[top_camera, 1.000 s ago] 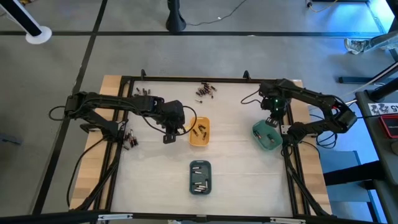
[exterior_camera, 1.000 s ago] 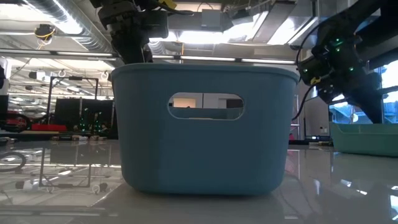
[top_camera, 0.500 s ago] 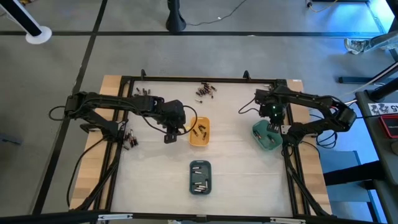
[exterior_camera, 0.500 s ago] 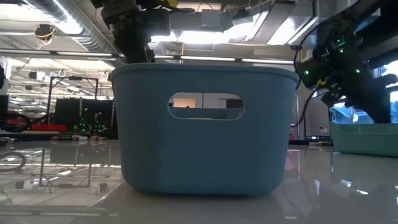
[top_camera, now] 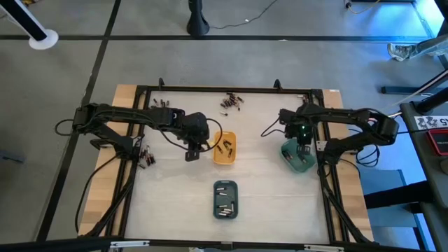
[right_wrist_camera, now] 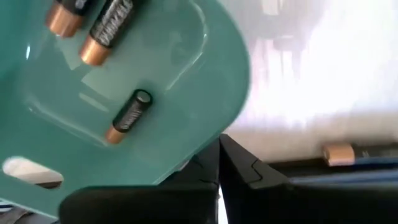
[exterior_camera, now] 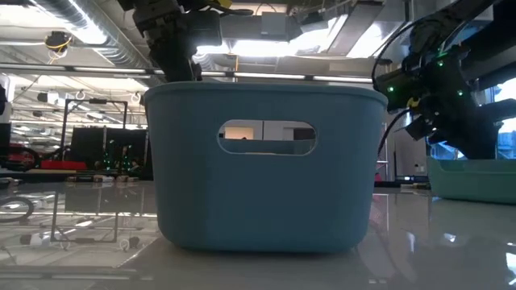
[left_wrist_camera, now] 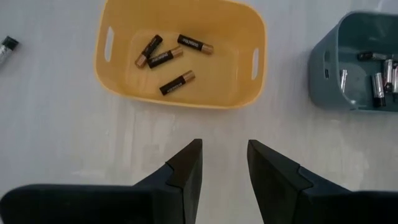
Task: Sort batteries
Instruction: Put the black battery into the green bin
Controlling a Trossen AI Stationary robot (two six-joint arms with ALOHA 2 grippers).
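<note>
Four cells (left_wrist_camera: 168, 59) in orange tray (left_wrist_camera: 180, 99), left gripper (left_wrist_camera: 224, 163) part-open and empty beside it; right gripper (right_wrist_camera: 219, 163) shut over green tray (top_camera: 299, 157), centre-right.

We take the middle tray (top_camera: 224, 148) as our landmark: four batteries (left_wrist_camera: 175, 57) lie inside it, the left gripper (top_camera: 190, 153) hangs just to its left over bare table (top_camera: 266, 182), and a loose heap of batteries (top_camera: 231, 102) lies behind it near the table's far edge. In front of it, nearer the table's near edge, stands a second tray (top_camera: 225, 199) with several batteries in it. Well to its right stands a third tray (top_camera: 299, 155), batteries in it too, with the right gripper (top_camera: 302, 137) above that tray's far end, and further batteries (top_camera: 145, 156) lie beyond the left gripper by the table's left edge.
</note>
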